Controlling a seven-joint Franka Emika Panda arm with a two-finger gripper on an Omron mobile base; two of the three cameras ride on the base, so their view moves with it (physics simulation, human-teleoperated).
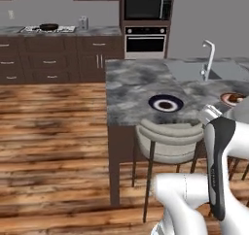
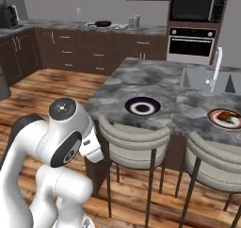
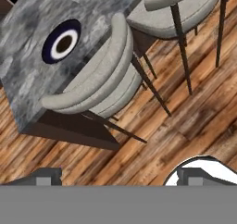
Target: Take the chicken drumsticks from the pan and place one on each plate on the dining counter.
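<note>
The navy-rimmed plate (image 1: 166, 103) (image 2: 142, 106) (image 3: 61, 41) lies bare near the front edge of the dining counter (image 1: 129, 81) (image 2: 127, 78) (image 3: 25, 84). To its right, the reddish-brown plate (image 1: 233, 98) (image 2: 226, 118) carries a brownish lump that looks like a drumstick. The pan (image 1: 48, 26) (image 2: 103, 23) sits on the hob at the far wall, too small to show what is in it. My gripper (image 3: 120, 177) is open and holds nothing. It hangs over the wooden floor in front of the island, looking down at a stool.
Two grey upholstered stools (image 1: 168, 137) (image 2: 134, 137) (image 2: 216, 161) (image 3: 92, 79) stand against the island's near side. A sink with a tap (image 1: 209, 59) (image 2: 216, 64) is set in the island's far right. Wooden floor (image 1: 53, 132) stretches between the island and the wall cabinets.
</note>
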